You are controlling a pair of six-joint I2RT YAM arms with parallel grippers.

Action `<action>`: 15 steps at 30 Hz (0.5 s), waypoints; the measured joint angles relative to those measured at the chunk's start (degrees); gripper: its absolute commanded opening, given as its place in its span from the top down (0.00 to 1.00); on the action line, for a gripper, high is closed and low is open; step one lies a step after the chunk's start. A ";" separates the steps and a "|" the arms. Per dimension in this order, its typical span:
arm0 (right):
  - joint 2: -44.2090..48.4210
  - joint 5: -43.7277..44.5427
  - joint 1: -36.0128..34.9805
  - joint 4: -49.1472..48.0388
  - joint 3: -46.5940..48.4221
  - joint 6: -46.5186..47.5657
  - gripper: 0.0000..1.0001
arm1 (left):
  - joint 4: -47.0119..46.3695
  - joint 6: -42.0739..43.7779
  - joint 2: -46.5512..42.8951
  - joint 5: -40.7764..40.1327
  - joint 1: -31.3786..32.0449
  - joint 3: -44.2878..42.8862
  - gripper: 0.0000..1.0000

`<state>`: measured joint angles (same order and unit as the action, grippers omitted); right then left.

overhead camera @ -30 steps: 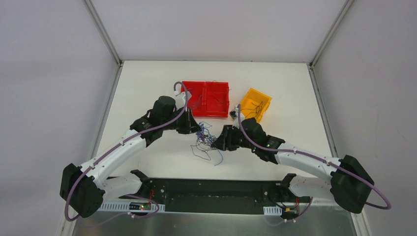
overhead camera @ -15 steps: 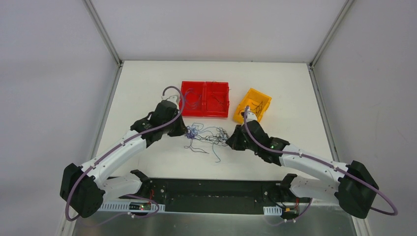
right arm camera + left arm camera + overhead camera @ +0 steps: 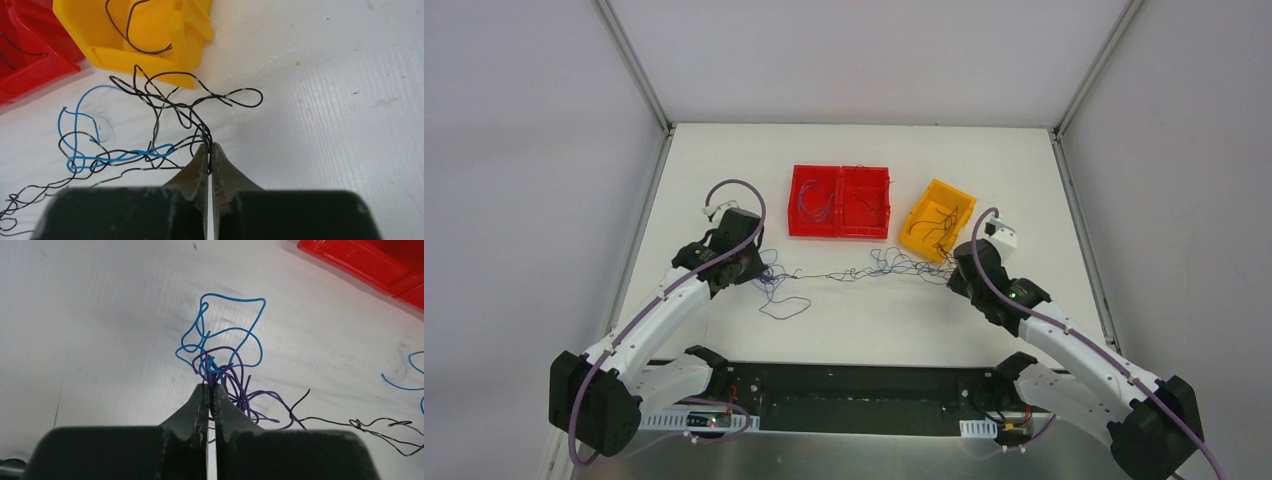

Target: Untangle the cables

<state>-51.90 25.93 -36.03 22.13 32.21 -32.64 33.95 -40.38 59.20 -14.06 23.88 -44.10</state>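
two robot arms hold the cables (image 3: 844,275) in a thin line across the table (image 3: 1024,180), one end at each pair of jaws. the left gripper (image 3: 210,388) has its jaws pressed together on a knot of purple strands (image 3: 247,395). a blue loop (image 3: 232,330) fans out just beyond the tips, and a single black strand (image 3: 350,422) runs off to the right of them toward the other arm. the right gripper (image 3: 209,148) is clamped too, pinching a few black wires at its tips. ahead and to the left of those jaws lies a looser snarl of black loops (image 3: 172,102) threaded with a blue wire (image 3: 120,157), and the yellow bin (image 3: 125,55) sits just beyond it. from above, a few thin wires lie inside the yellow bin and the red bin (image 3: 824,234), which suggests part of the sorting is done. the rest looks unfinished. a clump sits at each set of jaws, small knots dot the line between them, and one stray loop (image 3: 784,308) lies on the table near the left jaws, on the side toward the arm bases. whether that loop is free of the bundle cannot be told. with the bundle spread wide but no strand clearly parted from it, the job appears to be in its middle stretch, and most of the separating is yet to come.
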 measured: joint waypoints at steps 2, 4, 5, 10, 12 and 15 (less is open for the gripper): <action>1.05 0.72 0.72 0.70 -0.09 -0.42 1.00 | 0.72 -0.59 -0.35 -0.83 -0.11 0.00 1.00; 1.29 1.46 0.96 1.38 -0.09 -0.98 1.00 | 1.57 -1.25 -0.39 -1.81 -0.11 0.00 1.00; 1.29 1.95 1.09 1.77 -0.09 -1.25 1.00 | 2.05 -1.79 -0.39 -2.60 -0.11 0.00 1.00; 1.42 4.59 2.10 4.13 -0.09 -2.82 1.00 | 5.84 -5.68 -0.44 -8.63 -0.37 -0.13 1.00; 1.92 5.81 2.47 5.03 -0.09 -3.45 1.00 | 8.44 -7.93 -0.68 -12.07 -0.70 -0.39 1.00; 3.30 7.23 2.73 5.79 -0.09 -4.24 1.00 | 11.85 -10.91 -1.62 -16.70 -0.74 -1.09 1.00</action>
<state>-48.60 33.17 -33.30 27.92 32.12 -36.88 45.80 -51.29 57.58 -30.76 23.14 -45.19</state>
